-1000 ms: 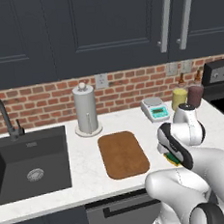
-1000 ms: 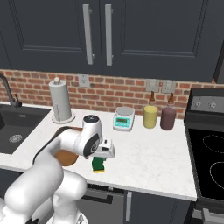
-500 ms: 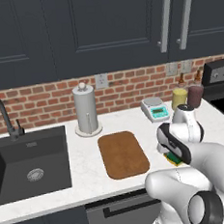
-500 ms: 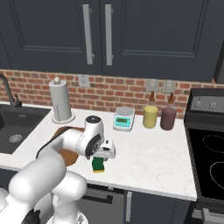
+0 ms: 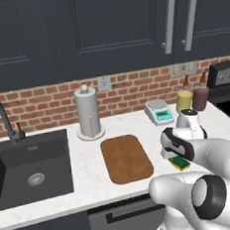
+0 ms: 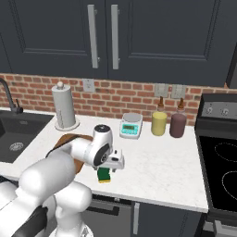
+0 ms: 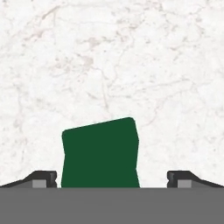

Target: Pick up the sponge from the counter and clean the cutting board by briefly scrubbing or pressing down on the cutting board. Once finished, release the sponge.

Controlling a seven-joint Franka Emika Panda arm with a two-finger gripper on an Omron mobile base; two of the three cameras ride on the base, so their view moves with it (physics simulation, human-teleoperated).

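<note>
The sponge lies on the white counter to the right of the brown cutting board. Its dark green top shows in the hand view against the marbled stone. My gripper hangs just over the sponge, open. Its fingertips stand wide apart on either side of the sponge, clear of its sides. The arm hides part of the board in the right base view.
A paper towel holder stands behind the board. A teal-faced scale, a yellow jar and a dark red jar line the brick wall. The black sink is at the left, the stove at the right.
The hand has shifted only slightly above the sponge. The sponge and the board lie where they were.
</note>
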